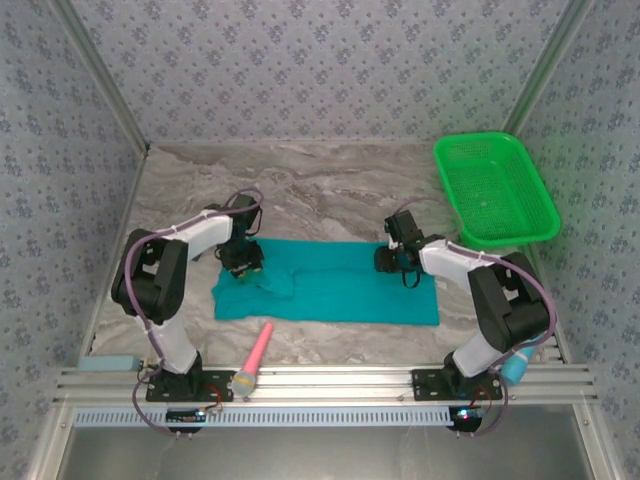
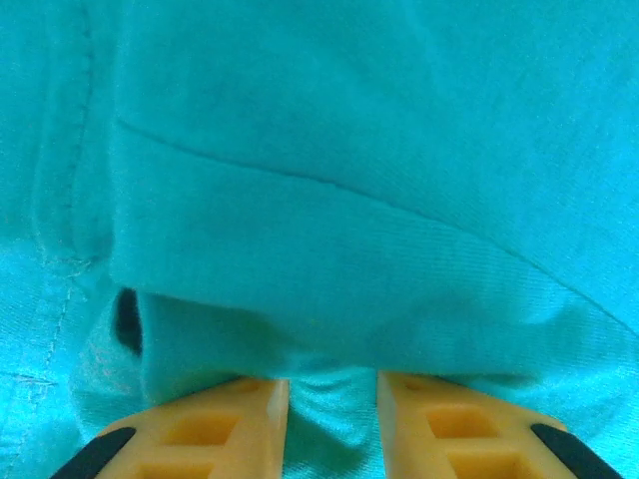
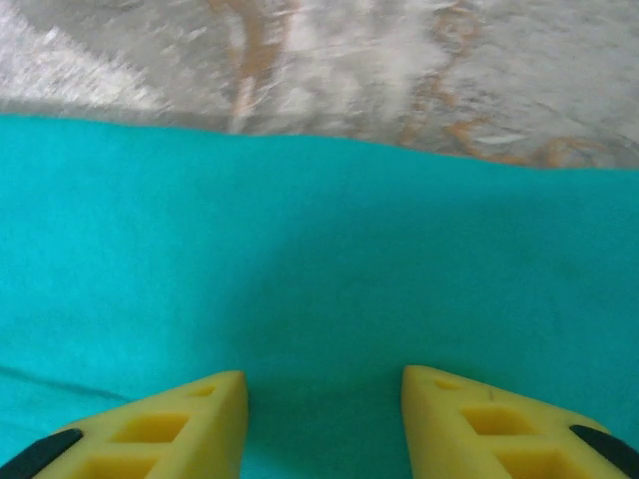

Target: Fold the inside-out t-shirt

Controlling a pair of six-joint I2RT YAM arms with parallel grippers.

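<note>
The inside-out t-shirt (image 1: 330, 285) lies as a teal strip across the marble table between the two arms, with a rumpled fold at its left end. My left gripper (image 1: 243, 262) presses down on that left end. In the left wrist view its yellow fingers (image 2: 240, 419) stand a little apart, wrinkled cloth (image 2: 349, 150) bunches in the gap, and a fold hides the tips. My right gripper (image 1: 392, 262) sits at the shirt's upper right edge. In the right wrist view it (image 3: 324, 399) is open over flat teal cloth (image 3: 319, 249), with nothing between the fingers.
A green plastic basket (image 1: 495, 190) stands at the back right of the table. A pink stick (image 1: 257, 350) lies just in front of the shirt near the left arm's base. Bare marble (image 3: 399, 70) shows beyond the shirt's far edge.
</note>
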